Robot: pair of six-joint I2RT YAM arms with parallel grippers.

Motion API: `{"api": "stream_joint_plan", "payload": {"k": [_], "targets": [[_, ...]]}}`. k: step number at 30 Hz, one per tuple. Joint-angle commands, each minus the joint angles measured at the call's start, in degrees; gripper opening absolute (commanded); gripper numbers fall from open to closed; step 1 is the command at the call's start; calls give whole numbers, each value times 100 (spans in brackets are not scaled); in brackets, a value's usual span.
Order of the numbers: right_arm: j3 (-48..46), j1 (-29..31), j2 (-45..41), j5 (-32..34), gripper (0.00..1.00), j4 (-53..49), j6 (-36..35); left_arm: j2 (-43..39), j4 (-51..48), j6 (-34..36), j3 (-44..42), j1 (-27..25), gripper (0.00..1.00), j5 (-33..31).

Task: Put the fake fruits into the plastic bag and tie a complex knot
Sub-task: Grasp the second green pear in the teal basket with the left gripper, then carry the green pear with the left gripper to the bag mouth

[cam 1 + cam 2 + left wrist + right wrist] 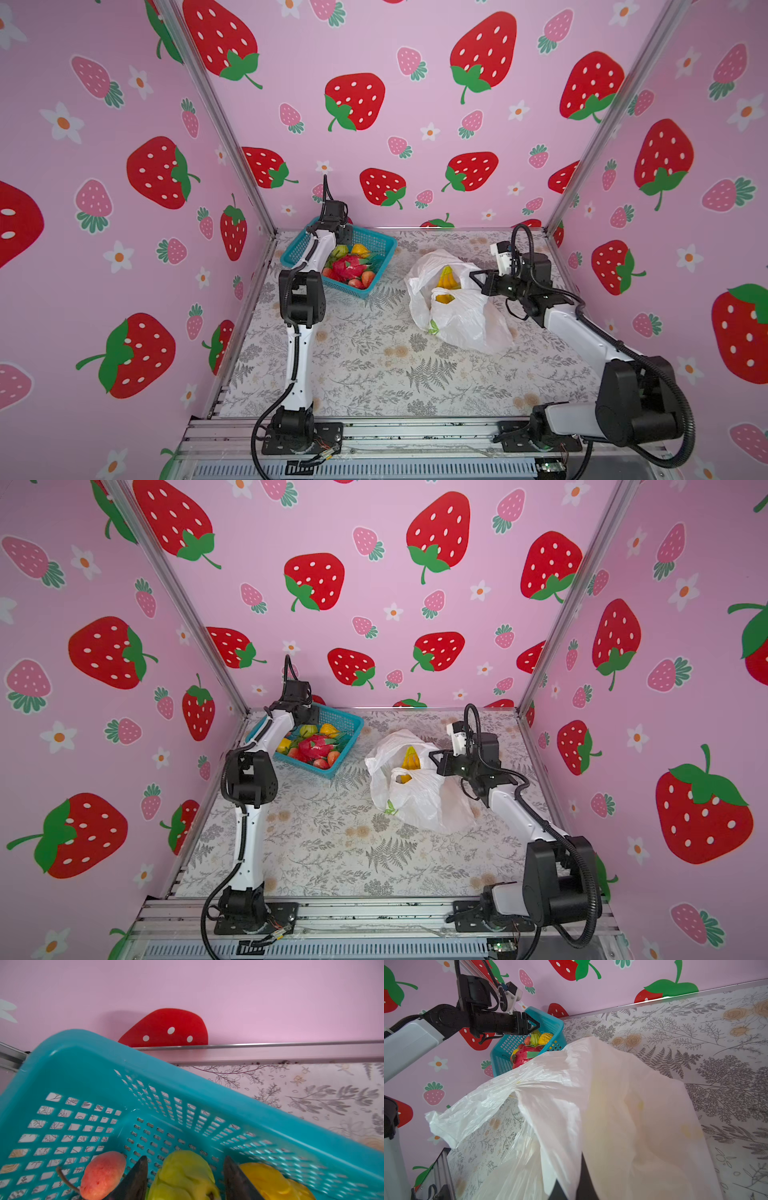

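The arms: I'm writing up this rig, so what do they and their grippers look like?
Both arms, left arm and right arm, have white link shells, black joint housings and black base plates. Black corrugated cables run alongside. Each gripper, left gripper and right gripper, is black with pointed triangular fingers.

White plastic bag [602, 1105] pinched in right gripper [571, 1184] — behind it, left gripper [532, 1026] over teal basket [504, 1057] of fake fruits [529, 1051].

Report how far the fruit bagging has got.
Done: the banana bunch lies in the plastic bag. In hand: the left tool straddles a green fruit in the teal basket; the right tool is pinching the bag's edge. Left: the other basket fruits, then the knot.
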Motion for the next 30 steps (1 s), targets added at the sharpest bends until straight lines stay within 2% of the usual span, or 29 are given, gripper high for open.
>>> {"api": "stream_joint_plan", "payload": {"k": [1,7,11,15,19,23,30], "targets": [[170,-13,73,-21,0,-26,-35,113,-360,99,359,54,53,196],[111,-14,69,-36,0,-24,-48,253,-166,196,418,63,38,301],[30,-14,5,-36,0,-18,-53,211,-257,277,540,63,31,148],[-15,-14,-39,-79,0,0,-43,-142,-233,326,541,67,26,-58],[-65,-9,-108,-97,0,54,-11,-849,-204,161,307,37,22,-88],[-120,-11,-148,-108,0,141,41,-2023,171,-85,-736,-118,21,48],[-111,-13,-194,-117,0,167,27,-4604,1509,-686,-3865,-703,21,196]]}}
